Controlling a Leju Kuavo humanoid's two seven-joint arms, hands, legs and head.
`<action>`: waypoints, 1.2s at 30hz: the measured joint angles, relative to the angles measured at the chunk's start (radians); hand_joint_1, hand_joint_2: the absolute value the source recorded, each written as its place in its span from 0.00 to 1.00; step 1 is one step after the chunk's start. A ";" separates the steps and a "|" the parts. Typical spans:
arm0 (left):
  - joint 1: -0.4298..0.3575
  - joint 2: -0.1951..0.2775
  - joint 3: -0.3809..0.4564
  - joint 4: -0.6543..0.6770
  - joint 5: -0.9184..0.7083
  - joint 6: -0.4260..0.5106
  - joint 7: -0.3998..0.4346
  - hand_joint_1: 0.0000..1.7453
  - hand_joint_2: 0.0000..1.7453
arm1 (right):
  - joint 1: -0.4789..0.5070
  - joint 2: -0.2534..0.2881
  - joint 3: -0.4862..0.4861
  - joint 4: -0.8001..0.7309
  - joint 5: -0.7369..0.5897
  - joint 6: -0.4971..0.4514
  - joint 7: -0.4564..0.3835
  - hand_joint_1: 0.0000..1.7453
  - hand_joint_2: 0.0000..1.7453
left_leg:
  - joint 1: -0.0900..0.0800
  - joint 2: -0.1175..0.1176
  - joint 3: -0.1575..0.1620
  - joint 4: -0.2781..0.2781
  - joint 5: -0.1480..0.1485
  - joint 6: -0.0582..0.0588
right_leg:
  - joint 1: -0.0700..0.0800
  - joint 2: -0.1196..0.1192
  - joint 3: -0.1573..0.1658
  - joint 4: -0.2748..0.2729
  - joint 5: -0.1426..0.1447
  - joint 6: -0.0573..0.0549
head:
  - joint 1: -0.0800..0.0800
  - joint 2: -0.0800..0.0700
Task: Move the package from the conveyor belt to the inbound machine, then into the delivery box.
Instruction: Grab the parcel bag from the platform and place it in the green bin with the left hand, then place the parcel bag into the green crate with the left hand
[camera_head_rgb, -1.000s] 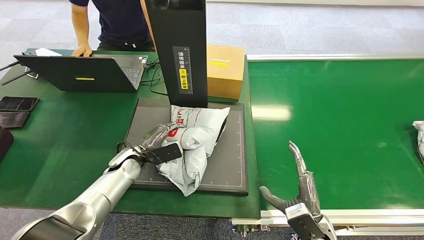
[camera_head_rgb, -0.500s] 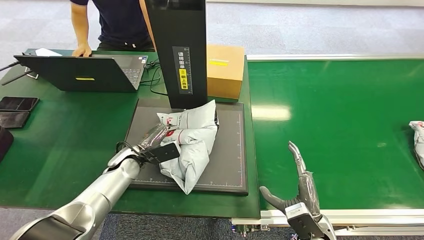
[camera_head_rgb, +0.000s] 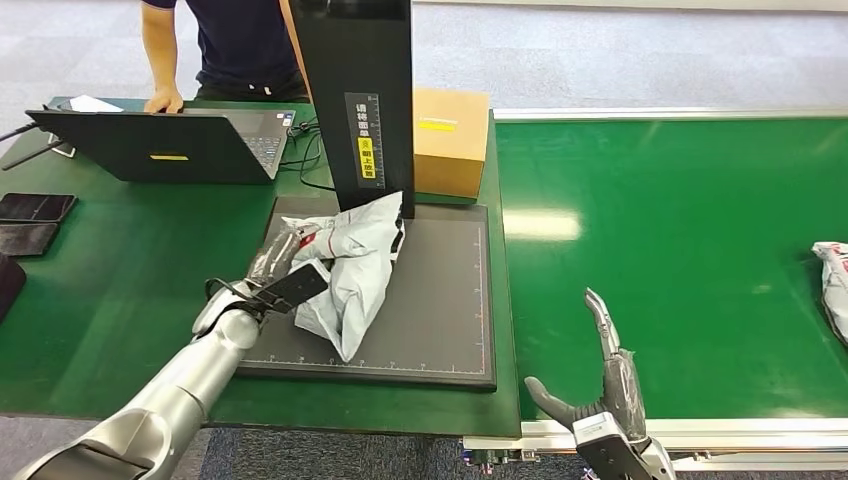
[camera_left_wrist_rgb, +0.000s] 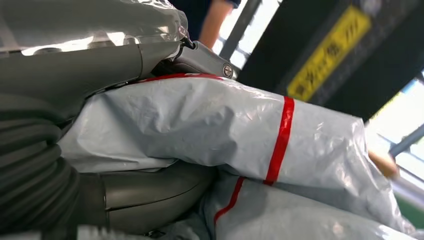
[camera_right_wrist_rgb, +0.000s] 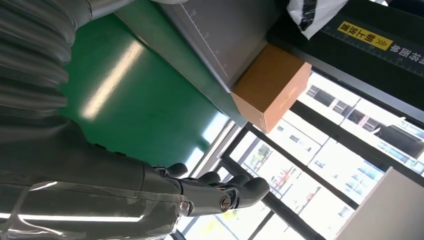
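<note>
Far left: laptop (camera_head_rgb: 170, 145) on the green table (camera_head_rgb: 110, 290), a person (camera_head_rgb: 235, 45) standing behind it.

My left hand (camera_head_rgb: 268, 275) grips the package (camera_head_rgb: 350, 265), a grey poly mailer with red stripes. It is bunched in my fingers and sits over the left part of the dark scanning mat (camera_head_rgb: 440, 300) of the inbound machine (camera_head_rgb: 355, 100), its upper end close against the foot of the black column. The left wrist view shows my thumb (camera_left_wrist_rgb: 150, 192) pressed under the bag's fold, so the grasp looks firm.

Behind the column: a cardboard box (camera_head_rgb: 452, 140). Whether this is the delivery box I cannot tell.

Right: my right hand (camera_head_rgb: 600, 395) is released, fingers spread and holding nothing, at the near edge of the conveyor belt (camera_head_rgb: 680, 230). A second package (camera_head_rgb: 832, 275) lies at the belt's far right, cut off by the frame.

Risks, as I judge them: the film is slick and slack, so the hanging lower end could catch on the mat's edge or slip through my fingers when carried. The upper end could snag on the column.

Hard to make out: the mailer's label, whether its bottom touches the mat, and my left fingertips, which the bag hides.
</note>
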 joint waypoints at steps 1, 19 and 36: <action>0.007 0.006 0.013 -0.023 0.003 0.014 0.004 1.00 1.00 | 0.004 0.001 -0.002 -0.003 0.002 -0.001 0.000 0.00 1.00 | 0.000 0.000 0.000 0.000 0.000 0.000 | 0.000 0.000 0.000 0.000 0.000 0.000 | 0.000 0.000; 0.177 0.058 0.352 -0.467 -0.075 0.184 0.101 1.00 1.00 | 0.026 0.036 -0.023 -0.030 0.043 0.002 0.008 0.00 1.00 | 0.000 0.001 -0.002 0.000 0.000 0.000 | 0.000 0.000 -0.002 0.000 0.000 0.000 | 0.000 0.000; 0.202 0.089 0.607 -0.477 -0.281 0.413 0.262 1.00 1.00 | 0.026 0.069 -0.023 -0.055 0.067 0.003 0.024 0.00 1.00 | 0.000 0.001 -0.002 0.000 0.000 0.000 | 0.000 0.000 -0.003 0.000 0.000 0.000 | 0.000 0.000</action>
